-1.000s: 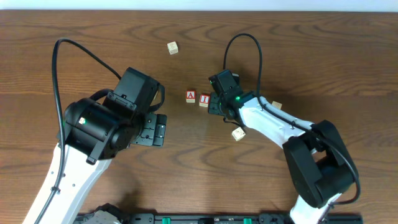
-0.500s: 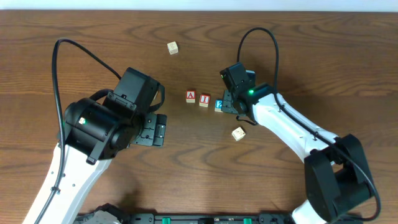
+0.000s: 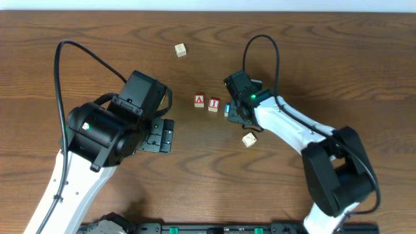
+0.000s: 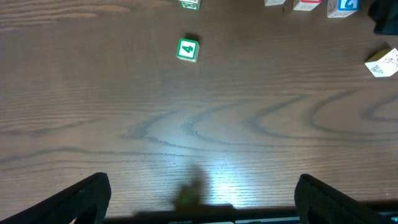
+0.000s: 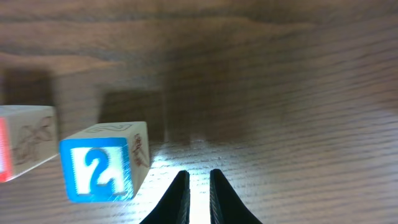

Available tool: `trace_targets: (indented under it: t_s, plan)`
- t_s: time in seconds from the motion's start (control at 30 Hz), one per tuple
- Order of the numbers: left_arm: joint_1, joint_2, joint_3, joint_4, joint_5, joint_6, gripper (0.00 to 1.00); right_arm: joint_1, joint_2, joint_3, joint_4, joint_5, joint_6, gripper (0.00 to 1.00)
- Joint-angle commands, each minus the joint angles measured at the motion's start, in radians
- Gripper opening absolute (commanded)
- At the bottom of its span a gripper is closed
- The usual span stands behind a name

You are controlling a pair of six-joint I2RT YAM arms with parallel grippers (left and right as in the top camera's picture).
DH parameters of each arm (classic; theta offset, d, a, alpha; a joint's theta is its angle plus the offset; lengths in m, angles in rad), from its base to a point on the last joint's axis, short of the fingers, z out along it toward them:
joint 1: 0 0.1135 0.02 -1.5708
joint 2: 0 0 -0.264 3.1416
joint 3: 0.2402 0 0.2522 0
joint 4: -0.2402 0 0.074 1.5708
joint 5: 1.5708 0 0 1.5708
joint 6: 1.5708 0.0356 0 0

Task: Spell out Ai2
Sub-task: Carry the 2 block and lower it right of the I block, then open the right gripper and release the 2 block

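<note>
Shows A block, I block and 2 block in a row on the tabletop. Finds right fingers nearly together, gripping nothing, just beside the 2 block. Finds left fingers spread wide, well away.

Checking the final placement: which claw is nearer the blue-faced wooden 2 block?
Right. The right claw sits just beside the blue-faced wooden 2 block; the left claw hangs far from it.

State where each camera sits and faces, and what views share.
Overhead: above the brown wooden table, looking down on left arm and right arm.
Left wrist: high, facing down to the green 4 block; open left gripper below.
Right wrist: near the wood, blue 2 block beside right gripper.
Shared: both wrist views show that block.
</note>
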Motion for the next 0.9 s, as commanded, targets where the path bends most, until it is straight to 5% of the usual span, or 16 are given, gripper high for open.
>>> trace_targets:
  t_s: [0.0, 0.87]
  plan:
    - [0.004, 0.002, -0.004, -0.002, 0.000, -0.008, 0.95, 0.013, 0.035, -0.004, 0.012, 0.006, 0.019, 0.12]
    - [0.004, 0.003, -0.004, 0.002, 0.000, -0.008, 0.95, 0.016, 0.050, -0.004, 0.113, -0.046, 0.018, 0.18]
